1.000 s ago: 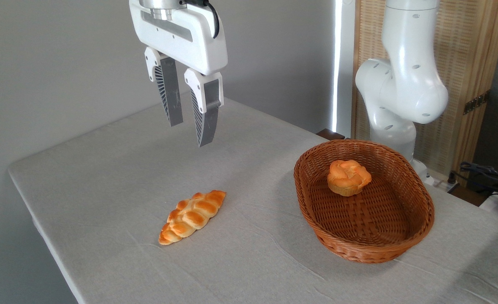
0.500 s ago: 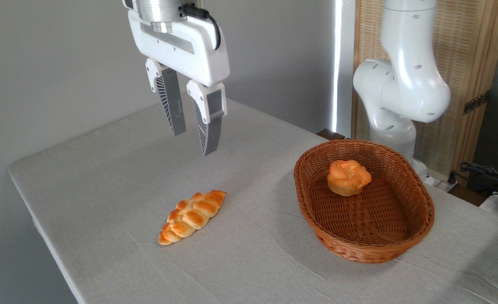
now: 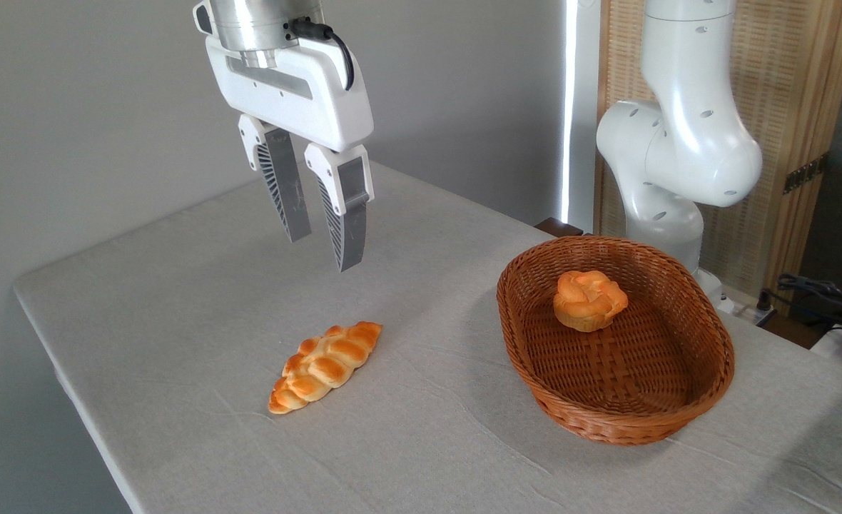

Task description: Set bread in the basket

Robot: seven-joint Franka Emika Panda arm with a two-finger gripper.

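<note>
No writing or brand marks can be read anywhere in view. The reddish-brown oval wicker basket (image 3: 615, 421) sits on the right part of the grey cloth-covered surface (image 3: 178, 285) and holds one thing: the small knotted round bun (image 3: 589, 300), resting on the woven floor toward the far end, near the back wall. Nothing else lies inside it. A longer braided golden loaf (image 3: 326, 365) lies flat on the cloth, well apart from the basket to its left. The gripper (image 3: 323, 249) hangs in the air above the surface, up and behind the loaf, its jaws fully open and holding nothing. The white arm's base (image 3: 678, 164) stands behind the basket.
</note>
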